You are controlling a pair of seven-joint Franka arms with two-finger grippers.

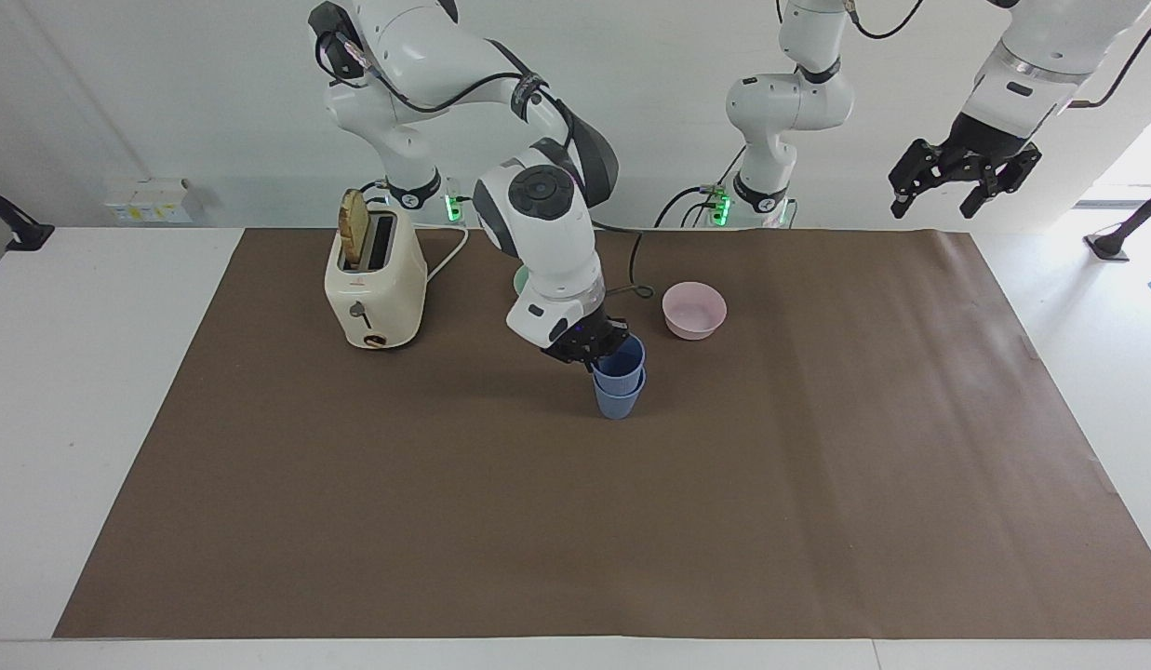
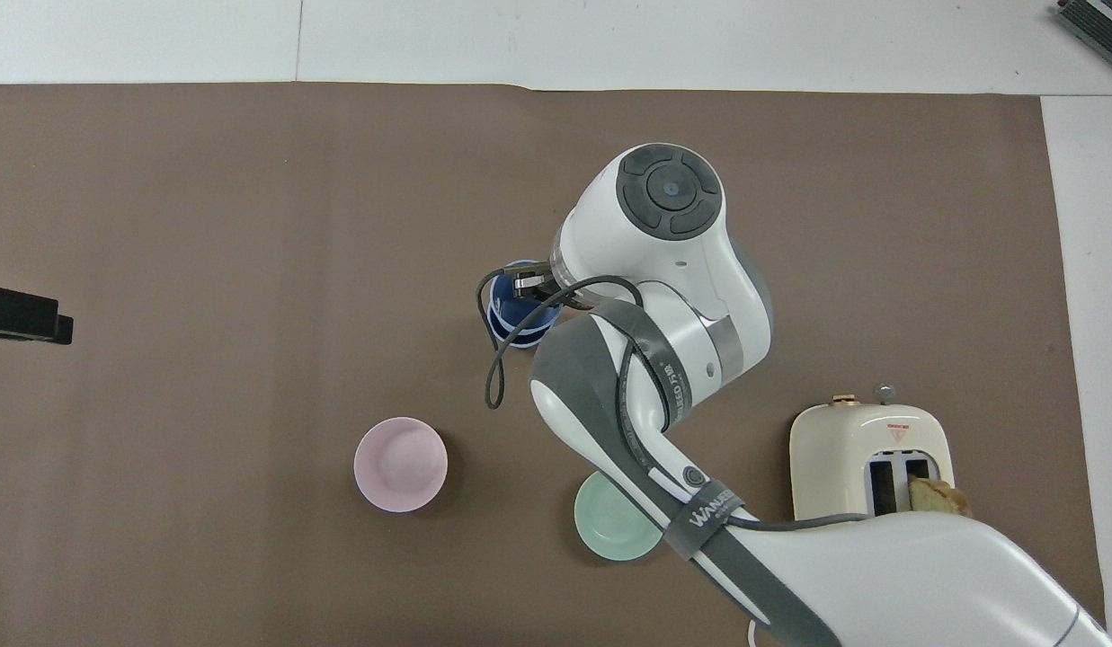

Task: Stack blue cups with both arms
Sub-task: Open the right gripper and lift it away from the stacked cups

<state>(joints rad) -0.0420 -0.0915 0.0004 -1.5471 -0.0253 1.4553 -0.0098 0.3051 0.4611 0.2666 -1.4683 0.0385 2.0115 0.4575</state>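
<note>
Two cups stand nested, one inside the other, near the middle of the mat. The right gripper sits at the upper cup's rim, on the side toward the right arm's end. A bowl lies nearer to the robots, toward the left arm's end. A second bowl lies beside it, toward the toaster, which stands at the right arm's end with bread in one slot. The left gripper hangs above the mat's edge at the left arm's end.
</note>
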